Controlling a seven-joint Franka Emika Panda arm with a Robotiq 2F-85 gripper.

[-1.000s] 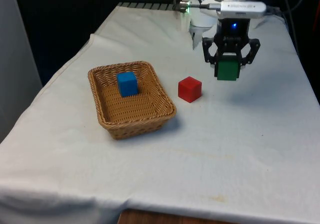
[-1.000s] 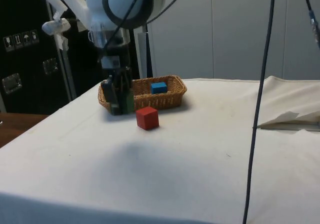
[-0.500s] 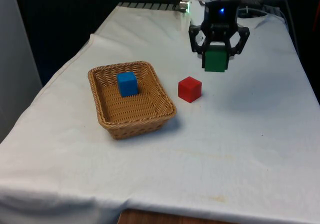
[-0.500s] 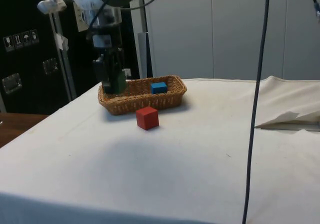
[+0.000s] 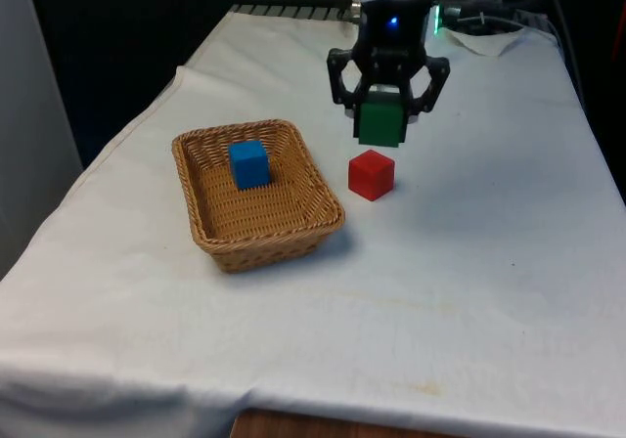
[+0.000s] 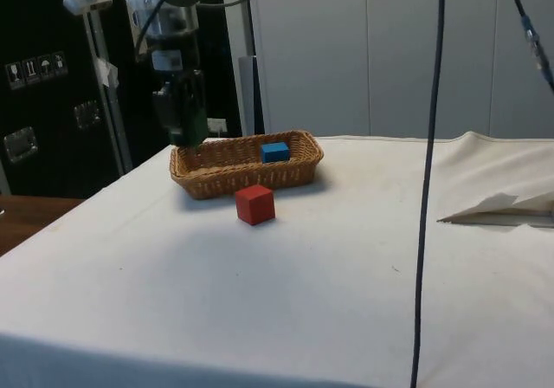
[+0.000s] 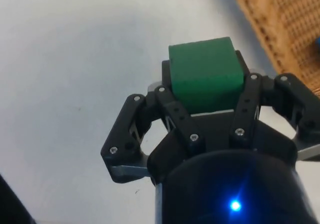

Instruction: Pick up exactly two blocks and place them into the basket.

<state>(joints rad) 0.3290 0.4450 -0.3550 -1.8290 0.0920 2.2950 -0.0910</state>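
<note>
1. Gripper [image 5: 388,115] clamped on a green block [image 5: 380,123], held in the air well above the cloth; same grip seen in the wrist view [image 7: 205,79] and the side view [image 6: 184,119].
2. White cloth-covered table [image 5: 469,262] under everything, wrinkled along its edges; black curtains behind in the front view, dark cabinets and pale wall panels behind in the side view.
3. Wicker basket [image 5: 210,233] resting toward the front view's left, with a blue block [image 5: 248,163] lying inside near its far end.
4. Red block [image 5: 372,174] sitting on the cloth just beside the basket, toward the front view's right, apart from its rim.
5. Green block hanging nearly above the red one, nearer the front camera, not touching it, still short of the basket.
6. Compared with a second ago: carried higher and shifted toward the front view's left, closer to the basket; red and blue blocks and basket unmoved.
</note>
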